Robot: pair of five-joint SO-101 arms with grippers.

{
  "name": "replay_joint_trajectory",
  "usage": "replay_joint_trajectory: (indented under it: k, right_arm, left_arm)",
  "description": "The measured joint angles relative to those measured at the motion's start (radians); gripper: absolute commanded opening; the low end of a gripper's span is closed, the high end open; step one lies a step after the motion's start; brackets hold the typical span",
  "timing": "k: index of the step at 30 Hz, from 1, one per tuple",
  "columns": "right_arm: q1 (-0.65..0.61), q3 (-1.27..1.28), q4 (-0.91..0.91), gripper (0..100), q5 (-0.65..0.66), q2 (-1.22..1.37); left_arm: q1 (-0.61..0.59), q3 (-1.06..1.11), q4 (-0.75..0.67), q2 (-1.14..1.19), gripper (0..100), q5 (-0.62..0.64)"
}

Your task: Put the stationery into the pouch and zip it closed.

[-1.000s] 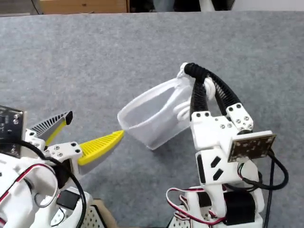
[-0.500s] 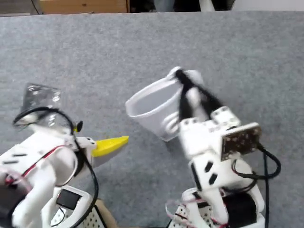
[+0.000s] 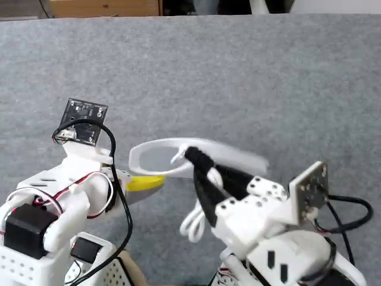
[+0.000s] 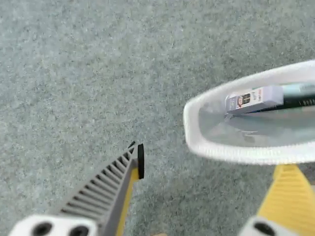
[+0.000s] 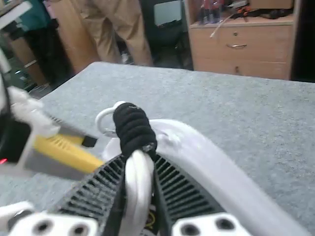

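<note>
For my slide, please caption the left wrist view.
Open left gripper at the white pouch mouth, stationery inside.

Left wrist view: the pouch (image 4: 236, 152) and the pen (image 4: 253, 100) inside run off the edge. From above the pouch is blurred, its near side behind the right arm (image 3: 262, 214).

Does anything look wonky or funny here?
Yes. The pouch isn't lying flat. The right gripper pinches its handle and holds it tipped sideways with its mouth wide open. The stationery is inside, but with nothing zipped it might slip out.
</note>
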Motion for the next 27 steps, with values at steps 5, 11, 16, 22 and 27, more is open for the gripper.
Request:
replay_joint_trajectory:
  k: [5,11,16,22,27]
  right_arm:
    - [-0.044,-0.098,0.092,1.2,0.049,-0.002]
    - [-0.046,-0.143,0.123,1.2,0.112,-0.002]
    - [-0.046,-0.143,0.124,1.2,0.17,-0.002]
    - [-0.046,-0.149,0.1,1.2,0.175,0.092]
    - [0.044,-0.149,-0.014,1.2,0.176,0.173]
  left_arm:
    - [-0.083,0.0,-0.054,0.0,41,0.0]
    - [-0.155,0.0,-0.098,0.0,41,0.0]
    - [-0.155,0.0,-0.098,0.0,41,0.0]
    - [-0.08,0.0,-0.006,0.0,41,-0.04]
    - [0.071,0.0,0.058,-0.012,45,-0.072]
